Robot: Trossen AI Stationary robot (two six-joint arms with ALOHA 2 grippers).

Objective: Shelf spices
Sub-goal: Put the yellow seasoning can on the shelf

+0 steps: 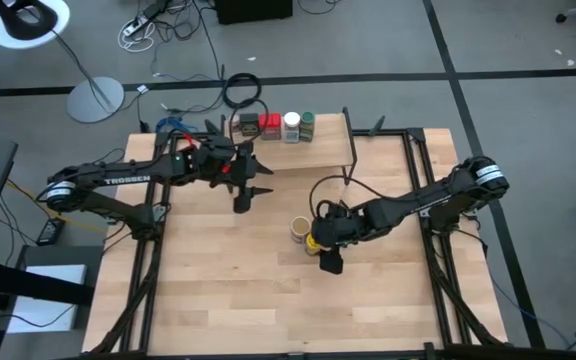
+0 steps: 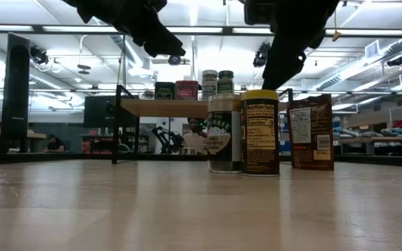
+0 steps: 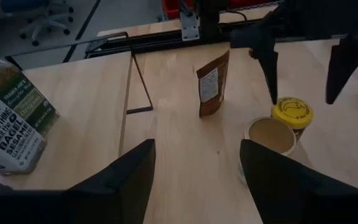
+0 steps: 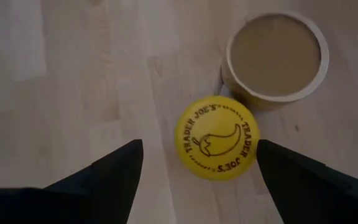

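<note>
Up at the top centre of the high view, the shelf (image 1: 318, 150) carries five spices in a row: a small round jar, a dark tin (image 1: 248, 125), a red tin (image 1: 269, 125), a white-lidded jar (image 1: 291, 126) and a green jar (image 1: 308, 126). Lower down on the table (image 1: 228, 290), right of centre, the right gripper (image 4: 194, 165) hangs with its jaws spread wide above the yellow-lidded jar (image 4: 216, 137), which touches the tan-capped jar (image 4: 273, 59), with a brown pouch (image 3: 212, 83) near them. Left of centre, the left gripper (image 3: 197, 177) hovers released, holding nothing.
</note>
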